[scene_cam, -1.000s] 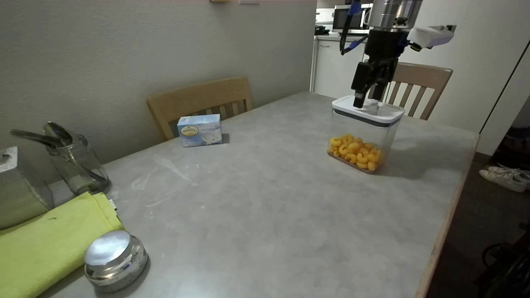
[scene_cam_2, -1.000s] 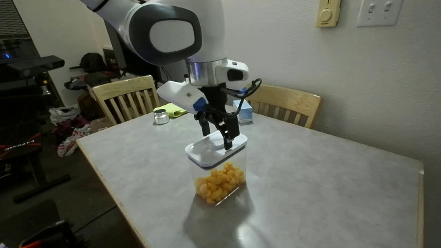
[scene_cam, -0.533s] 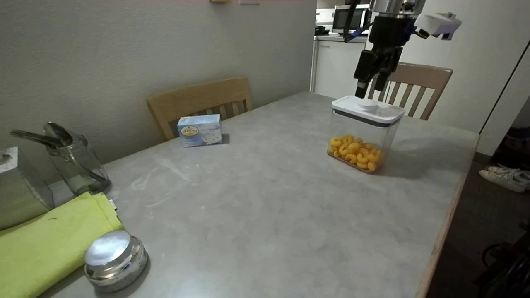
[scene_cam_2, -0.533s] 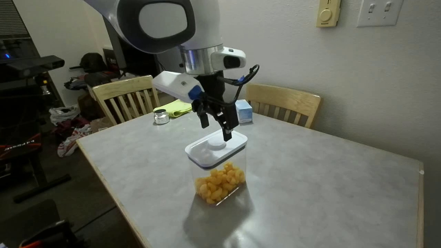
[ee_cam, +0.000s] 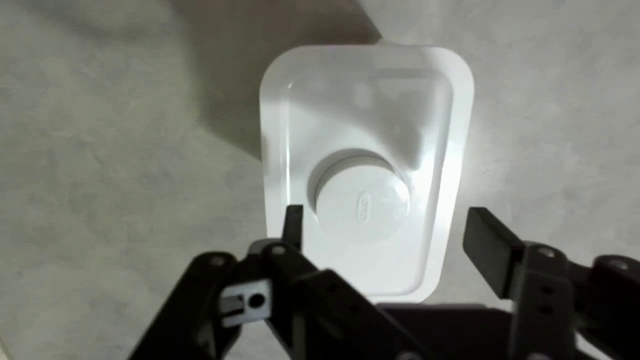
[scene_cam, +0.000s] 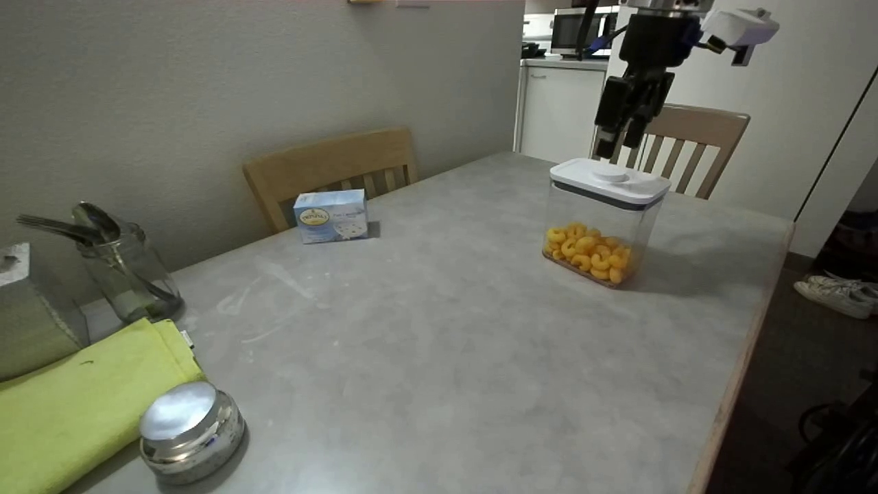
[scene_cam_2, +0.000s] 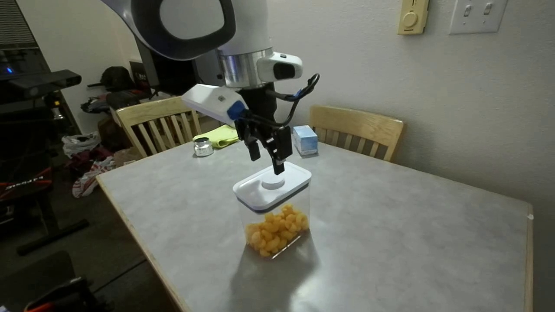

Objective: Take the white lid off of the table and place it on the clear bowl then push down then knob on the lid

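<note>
Hanging above the white lid (ee_cam: 365,125), the fingers (ee_cam: 492,247) of the gripper (ee_cam: 388,220) are spread well apart; in the wrist view the tip at left overlaps the lid's edge and the other shows against the table (ee_cam: 545,140) at lower right. Between them in that frame, the round knob (ee_cam: 361,220) bears an oval logo (ee_cam: 364,206), set sideways, that looks like OXO. The lid lies level on the clear bowl (scene_cam: 603,217), which holds orange-yellow food pieces (scene_cam: 593,254) and stands upright on the table, right of centre in an exterior view. Farther out, left of centre there, a pale-blue box (scene_cam: 343,225) carries a yellow label (scene_cam: 314,217); its print is too small to read. Compared with a second ago, the gripper sits higher in both exterior views, and the knob, partly hidden then, shows almost whole; lid, clear bowl and pale-blue box keep their places
</note>
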`<state>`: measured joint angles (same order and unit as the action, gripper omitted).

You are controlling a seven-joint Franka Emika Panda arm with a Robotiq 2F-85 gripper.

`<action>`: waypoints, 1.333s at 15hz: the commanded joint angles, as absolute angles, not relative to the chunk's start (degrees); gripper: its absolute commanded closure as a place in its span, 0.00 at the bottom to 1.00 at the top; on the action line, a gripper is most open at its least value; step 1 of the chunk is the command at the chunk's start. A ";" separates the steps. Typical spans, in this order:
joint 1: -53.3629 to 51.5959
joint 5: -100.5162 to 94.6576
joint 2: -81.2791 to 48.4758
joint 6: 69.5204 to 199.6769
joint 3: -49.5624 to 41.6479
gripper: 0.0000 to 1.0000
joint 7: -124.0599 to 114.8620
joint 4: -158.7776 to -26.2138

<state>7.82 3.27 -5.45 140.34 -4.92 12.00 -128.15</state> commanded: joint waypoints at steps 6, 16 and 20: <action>7.89 1.80 -4.78 143.25 -5.54 0.84 13.11 -130.35; 9.67 7.09 -14.09 148.68 -5.11 1.00 17.66 -128.88; 9.78 7.23 -13.34 148.32 -5.20 1.00 18.77 -128.03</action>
<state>8.62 5.98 -9.88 146.78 -5.73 16.08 -128.99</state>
